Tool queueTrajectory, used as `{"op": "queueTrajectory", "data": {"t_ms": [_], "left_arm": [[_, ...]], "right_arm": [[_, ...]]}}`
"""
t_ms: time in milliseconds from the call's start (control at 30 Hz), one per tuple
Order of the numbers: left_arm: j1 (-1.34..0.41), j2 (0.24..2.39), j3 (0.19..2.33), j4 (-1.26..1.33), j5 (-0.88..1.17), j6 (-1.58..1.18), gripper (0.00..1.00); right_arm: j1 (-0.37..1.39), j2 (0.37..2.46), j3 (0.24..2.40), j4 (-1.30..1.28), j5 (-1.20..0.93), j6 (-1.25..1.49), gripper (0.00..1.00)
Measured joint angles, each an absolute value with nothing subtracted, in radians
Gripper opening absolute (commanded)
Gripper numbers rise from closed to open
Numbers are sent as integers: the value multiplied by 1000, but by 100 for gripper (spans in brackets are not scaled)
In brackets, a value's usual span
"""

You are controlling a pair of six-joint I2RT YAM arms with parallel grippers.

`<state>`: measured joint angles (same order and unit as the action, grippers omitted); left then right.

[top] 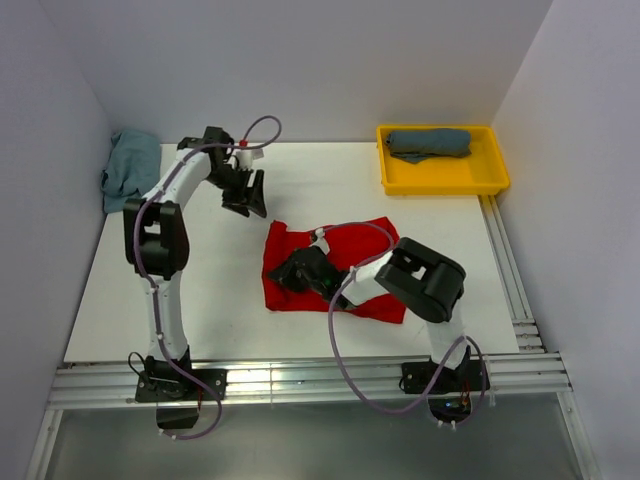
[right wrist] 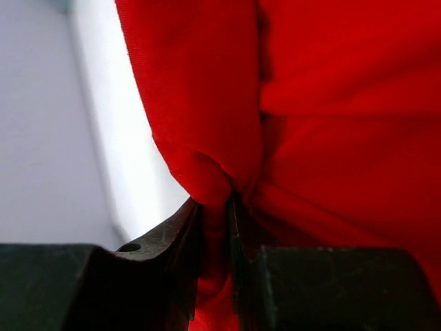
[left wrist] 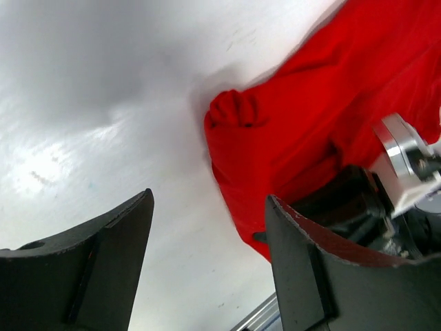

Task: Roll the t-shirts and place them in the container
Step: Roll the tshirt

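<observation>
A bright red t-shirt (top: 335,262) lies partly folded on the white table (top: 230,290) in the middle. My right gripper (top: 290,272) is low over its left part and shut on a fold of the red cloth (right wrist: 213,186), which bunches between the fingers. My left gripper (top: 246,196) hangs above the table up and left of the shirt, open, with nothing between its fingers (left wrist: 89,255); the red t-shirt (left wrist: 303,131) and the right arm show beyond it. A slate blue-grey t-shirt (top: 430,143) lies rolled in the yellow tray. A pale teal t-shirt (top: 130,168) is heaped at the far left.
The yellow tray (top: 445,178) stands at the back right corner. White walls close in the table on three sides. A metal rail (top: 300,380) runs along the near edge by the arm bases, and another along the right side.
</observation>
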<state>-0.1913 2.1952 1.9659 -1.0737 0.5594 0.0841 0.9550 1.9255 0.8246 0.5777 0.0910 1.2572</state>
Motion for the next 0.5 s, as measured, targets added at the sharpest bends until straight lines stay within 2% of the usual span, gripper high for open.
{"op": "queueTrajectory", "data": {"t_ms": [167, 333, 500], "left_arm": [[-132, 2130, 1787, -1029, 610, 116, 71], [-132, 2118, 1655, -970, 646, 130, 69], [-134, 2119, 1584, -907, 659, 122, 61]], "right_arm": [[952, 2045, 813, 852, 2, 1367, 15], [950, 2117, 799, 1017, -44, 1451, 15], [948, 2121, 765, 1090, -50, 1495, 16]]}}
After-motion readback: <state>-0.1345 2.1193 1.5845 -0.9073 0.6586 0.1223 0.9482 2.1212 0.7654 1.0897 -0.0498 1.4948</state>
